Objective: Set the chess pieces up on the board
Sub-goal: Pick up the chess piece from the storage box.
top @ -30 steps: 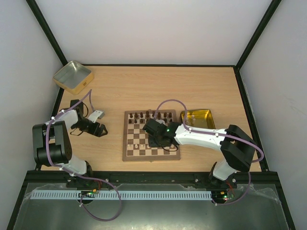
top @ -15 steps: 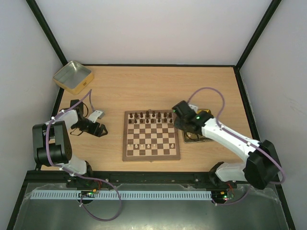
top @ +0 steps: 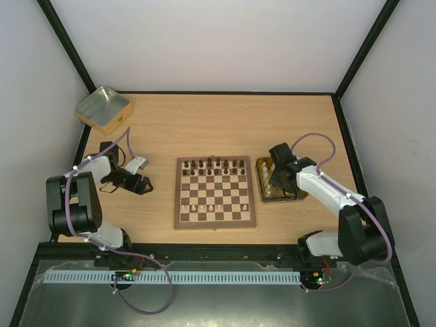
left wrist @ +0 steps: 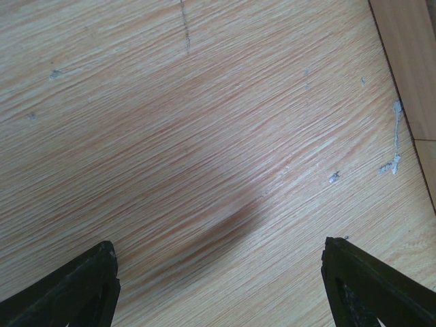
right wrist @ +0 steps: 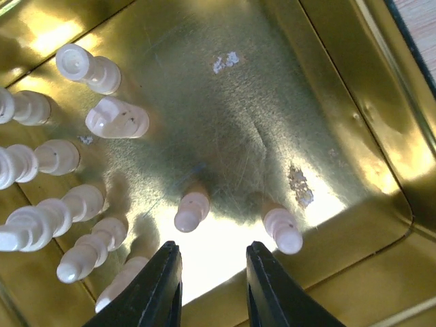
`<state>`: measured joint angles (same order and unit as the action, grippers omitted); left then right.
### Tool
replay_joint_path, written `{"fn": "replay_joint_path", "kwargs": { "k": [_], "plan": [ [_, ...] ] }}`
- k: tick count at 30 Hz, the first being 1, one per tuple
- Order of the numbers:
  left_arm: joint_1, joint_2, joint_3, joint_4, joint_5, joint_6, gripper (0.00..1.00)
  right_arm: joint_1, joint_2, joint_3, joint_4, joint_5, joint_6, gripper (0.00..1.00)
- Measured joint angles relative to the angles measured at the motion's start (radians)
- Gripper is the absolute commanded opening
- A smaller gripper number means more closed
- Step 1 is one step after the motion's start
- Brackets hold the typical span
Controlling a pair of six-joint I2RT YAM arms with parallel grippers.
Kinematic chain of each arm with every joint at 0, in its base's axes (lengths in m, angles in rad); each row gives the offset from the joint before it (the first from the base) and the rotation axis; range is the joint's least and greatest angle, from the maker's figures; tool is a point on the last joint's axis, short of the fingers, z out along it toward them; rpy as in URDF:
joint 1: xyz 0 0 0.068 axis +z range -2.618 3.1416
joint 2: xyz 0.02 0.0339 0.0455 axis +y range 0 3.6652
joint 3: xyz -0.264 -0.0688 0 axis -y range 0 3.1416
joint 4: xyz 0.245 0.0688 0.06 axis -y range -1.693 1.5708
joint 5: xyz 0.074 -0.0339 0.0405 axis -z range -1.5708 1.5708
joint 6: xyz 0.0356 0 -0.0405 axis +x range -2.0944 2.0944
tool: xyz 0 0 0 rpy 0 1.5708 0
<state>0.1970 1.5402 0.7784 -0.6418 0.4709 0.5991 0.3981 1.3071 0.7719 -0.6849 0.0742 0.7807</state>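
The board lies mid-table, with dark chessmen along its far rows and a few cream chess pieces on its near half. More cream chess pieces lie in the gold tin right of the board. My right gripper hangs low inside that tin. It is open with nothing between its fingers. One piece lies just ahead of the left finger and another just beyond the right finger. Several more are at the left. My left gripper is open over bare table.
A second gold tin sits at the far left corner. The right tin's raised wall runs close under and to the right of my right fingers. A black frame borders the table.
My right arm has swung from over the board's right half across to the gold tin. The left arm has not moved.
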Motion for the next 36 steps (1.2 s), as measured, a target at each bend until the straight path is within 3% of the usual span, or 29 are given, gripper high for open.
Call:
{"fn": "replay_joint_path", "kwargs": {
  "k": [30, 36],
  "plan": [
    [0.001, 0.004, 0.0, 0.003, 0.008, 0.001, 0.82, -0.047, 0.139, 0.002, 0.124, -0.039, -0.06, 0.25],
    [0.001, 0.004, 0.0, 0.003, 0.008, 0.001, 0.82, -0.048, 0.146, 0.002, 0.136, -0.038, -0.063, 0.16]
  ]
}}
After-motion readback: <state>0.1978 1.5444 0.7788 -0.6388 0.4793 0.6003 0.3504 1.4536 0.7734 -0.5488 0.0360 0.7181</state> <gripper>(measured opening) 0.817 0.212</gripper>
